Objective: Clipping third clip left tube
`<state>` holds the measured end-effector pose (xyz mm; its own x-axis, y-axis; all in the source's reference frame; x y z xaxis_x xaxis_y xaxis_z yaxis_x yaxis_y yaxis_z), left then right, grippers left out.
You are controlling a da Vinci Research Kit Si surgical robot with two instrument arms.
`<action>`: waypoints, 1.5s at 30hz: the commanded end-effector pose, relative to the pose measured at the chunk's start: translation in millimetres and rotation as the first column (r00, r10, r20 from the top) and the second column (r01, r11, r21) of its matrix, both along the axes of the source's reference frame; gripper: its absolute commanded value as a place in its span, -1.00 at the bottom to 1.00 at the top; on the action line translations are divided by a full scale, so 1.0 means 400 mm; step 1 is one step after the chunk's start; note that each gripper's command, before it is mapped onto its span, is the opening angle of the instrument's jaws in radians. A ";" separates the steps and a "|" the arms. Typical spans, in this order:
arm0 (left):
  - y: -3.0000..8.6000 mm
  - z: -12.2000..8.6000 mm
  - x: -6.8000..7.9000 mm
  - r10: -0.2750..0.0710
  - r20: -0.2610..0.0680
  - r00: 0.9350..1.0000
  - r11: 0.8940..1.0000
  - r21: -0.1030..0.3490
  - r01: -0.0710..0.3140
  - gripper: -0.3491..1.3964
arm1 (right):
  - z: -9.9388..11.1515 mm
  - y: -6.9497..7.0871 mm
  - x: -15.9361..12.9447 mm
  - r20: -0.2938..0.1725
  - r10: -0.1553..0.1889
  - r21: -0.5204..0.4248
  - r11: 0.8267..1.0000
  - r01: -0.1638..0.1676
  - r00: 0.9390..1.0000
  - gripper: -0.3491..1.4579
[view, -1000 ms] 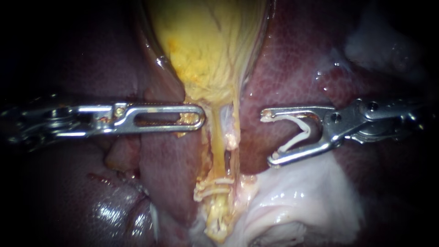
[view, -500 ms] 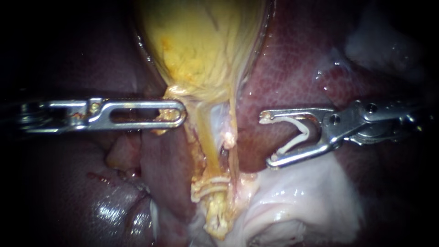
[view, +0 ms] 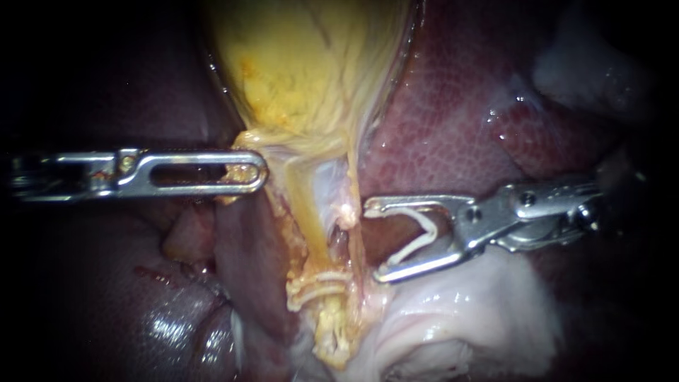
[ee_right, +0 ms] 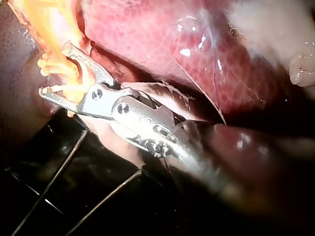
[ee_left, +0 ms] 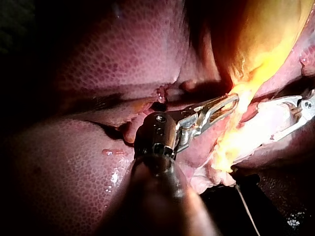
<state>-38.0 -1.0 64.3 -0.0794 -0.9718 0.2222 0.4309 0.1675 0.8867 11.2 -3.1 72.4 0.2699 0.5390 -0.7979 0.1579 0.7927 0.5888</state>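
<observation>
Mottled, dark red-brown liver (view: 453, 120) fills the background, wet and glistening, with a fold of white filmy tissue (view: 467, 311) below and to the right of the gallbladder. The yellow, pear-shaped gallbladder (view: 311, 64) is the landmark, hanging into the middle of the endoscope view with its narrow end down. From that narrow end the left tube (view: 310, 226), a yellow, flattened cord, runs down to two pale clips (view: 315, 286) already seated across it, well below the gallbladder. A thinner pale strand (view: 351, 177) drops from the gallbladder just to the right of this tube.

My left instrument (view: 247, 172), a slim steel shaft with slotted jaws, has its end effector clenched on the yellow fringe at the left side of the gallbladder's narrow end. My right instrument (view: 375, 240) comes in below and to the right of the gallbladder. Its end effector stands wide apart yet grasps a white V-shaped clip (view: 417, 241), one leg seated against each jaw. The tips lie beside the thin strand and do not yet straddle the left tube.

The tube looks soft, slick and thin, apt to tear or to slide out of a skewed bite. The best hold, I judge, is the bare stretch between the gallbladder's narrow end and the seated clips. It should be taken square across, with both clip legs reaching past the far edge before closing.
</observation>
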 end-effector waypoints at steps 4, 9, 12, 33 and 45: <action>-0.0003 -0.0003 0.0009 0.000 0.000 1.000 1.000 0.000 0.000 -1.00 | 0.0070 -0.0023 0.0026 0.024 -0.008 0.025 1.000 0.008 1.000 0.05; -0.0005 -0.0008 0.0017 -0.002 0.002 1.000 1.000 0.000 0.002 -1.00 | 0.0132 -0.0044 0.0045 0.041 -0.017 0.042 0.999 0.016 0.999 0.05; -0.0007 -0.0012 0.0017 -0.003 0.001 1.000 1.000 0.000 0.003 -1.00 | 0.0156 -0.0052 0.0064 0.045 -0.020 0.049 0.999 0.018 0.999 0.05; -0.0002 0.0008 0.0035 -0.005 -0.001 1.000 1.000 -0.001 0.005 -1.00 | 0.0139 -0.0034 0.0117 -0.108 -0.024 0.248 0.967 0.050 0.994 0.04; -0.0012 0.0015 0.0028 -0.008 -0.004 1.000 1.000 -0.005 0.008 -1.00 | 0.0142 0.0001 0.0155 -0.160 0.012 0.303 0.952 0.038 0.987 0.04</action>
